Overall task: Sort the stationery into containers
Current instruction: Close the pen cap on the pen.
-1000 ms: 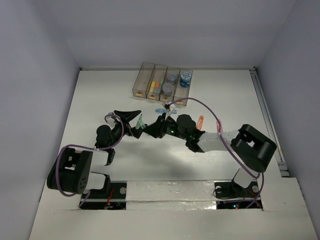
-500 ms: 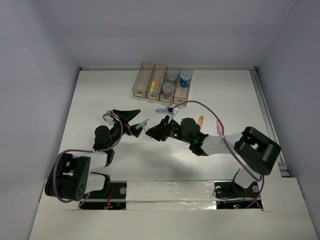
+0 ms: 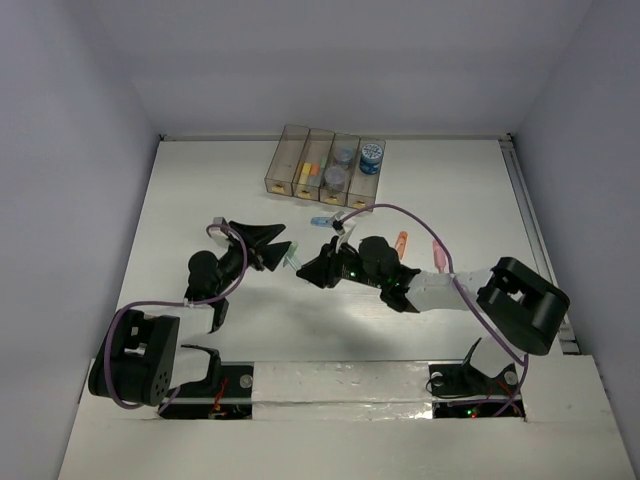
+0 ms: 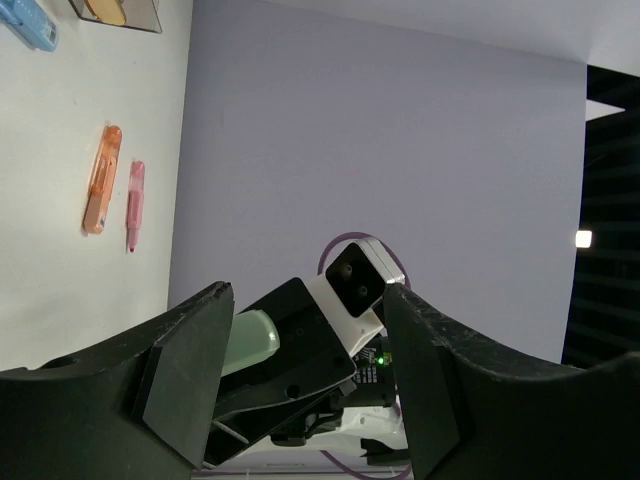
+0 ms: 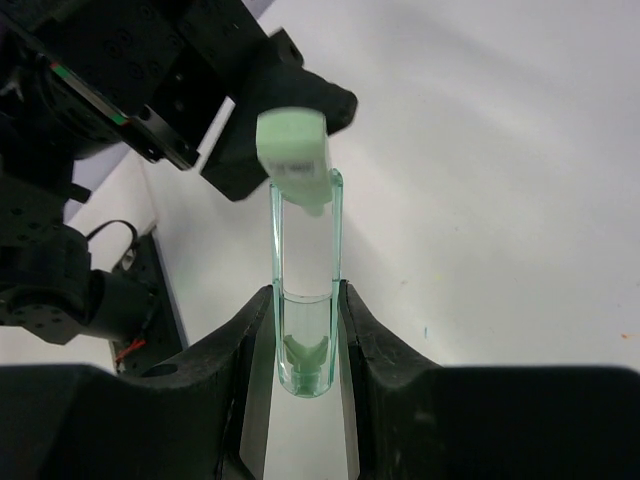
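White tabletop (image 3: 450,190) spreads under pale walls. My right fingers (image 5: 258,330) are clamped on one end of a green stick (image 5: 303,250). Its capped end reaches between my left fingers (image 4: 190,370), which stand apart on either side. Four containers (image 3: 283,165) sit well beyond both, and an orange stick (image 3: 401,241) and a pink stick (image 3: 438,255) lie right of my right fingers

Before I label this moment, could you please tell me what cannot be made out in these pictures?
Left wrist view: the green stick shows only its cap; the right gripper hides the rest.
Same view: a blue stick and a container are cut off by the top edge.
Top view: whether the left gripper touches the stick is too small to tell.
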Action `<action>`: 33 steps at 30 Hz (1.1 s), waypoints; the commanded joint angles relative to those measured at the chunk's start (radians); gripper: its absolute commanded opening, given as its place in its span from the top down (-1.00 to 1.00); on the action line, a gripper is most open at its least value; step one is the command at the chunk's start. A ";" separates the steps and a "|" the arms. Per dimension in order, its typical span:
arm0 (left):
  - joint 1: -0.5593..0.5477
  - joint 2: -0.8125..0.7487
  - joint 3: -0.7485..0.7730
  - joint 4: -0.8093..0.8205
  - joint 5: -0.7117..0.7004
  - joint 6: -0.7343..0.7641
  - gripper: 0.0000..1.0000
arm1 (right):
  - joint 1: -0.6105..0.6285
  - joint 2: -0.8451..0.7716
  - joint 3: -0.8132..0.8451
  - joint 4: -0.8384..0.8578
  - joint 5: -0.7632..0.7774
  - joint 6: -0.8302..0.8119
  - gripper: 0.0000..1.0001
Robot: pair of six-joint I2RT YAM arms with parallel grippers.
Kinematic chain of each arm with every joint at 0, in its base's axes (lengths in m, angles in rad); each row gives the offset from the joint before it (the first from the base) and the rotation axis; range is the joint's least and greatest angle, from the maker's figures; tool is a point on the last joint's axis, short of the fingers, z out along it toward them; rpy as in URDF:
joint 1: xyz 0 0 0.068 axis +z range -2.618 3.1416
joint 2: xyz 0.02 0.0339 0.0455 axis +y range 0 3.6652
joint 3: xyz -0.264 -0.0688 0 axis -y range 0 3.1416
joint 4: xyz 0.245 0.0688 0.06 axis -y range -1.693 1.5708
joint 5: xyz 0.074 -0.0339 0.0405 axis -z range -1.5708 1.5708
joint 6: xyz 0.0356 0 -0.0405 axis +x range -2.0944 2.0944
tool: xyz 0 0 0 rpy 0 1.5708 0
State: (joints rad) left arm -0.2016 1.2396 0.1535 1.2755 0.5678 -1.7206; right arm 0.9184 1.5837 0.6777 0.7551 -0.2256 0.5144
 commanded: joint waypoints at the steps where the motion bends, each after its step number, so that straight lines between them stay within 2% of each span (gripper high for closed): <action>1: -0.004 -0.017 0.037 0.515 0.049 0.044 -0.15 | 0.011 -0.042 0.008 -0.045 -0.004 -0.048 0.98; 11: -0.004 -0.022 0.029 0.403 0.113 0.125 -0.13 | 0.011 -0.076 0.025 -0.095 0.014 -0.073 0.98; 16: -0.004 -0.074 0.044 0.222 0.126 0.233 -0.13 | 0.011 -0.119 0.065 -0.203 0.037 -0.122 0.98; 21: -0.004 -0.155 0.079 0.109 0.093 0.320 -0.23 | 0.011 -0.137 0.069 -0.272 0.089 -0.139 0.98; 28: -0.004 -0.316 0.156 -0.265 0.012 0.524 -0.27 | 0.011 -0.168 0.095 -0.333 0.040 -0.174 0.99; 33: -0.004 -0.333 0.181 -0.338 -0.003 0.596 -0.27 | 0.011 -0.169 0.108 -0.347 -0.006 -0.183 0.99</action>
State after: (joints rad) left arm -0.2016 0.9207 0.2962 1.0039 0.5838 -1.2182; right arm 0.9184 1.4452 0.7307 0.4149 -0.1879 0.3611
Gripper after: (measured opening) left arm 0.633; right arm 0.323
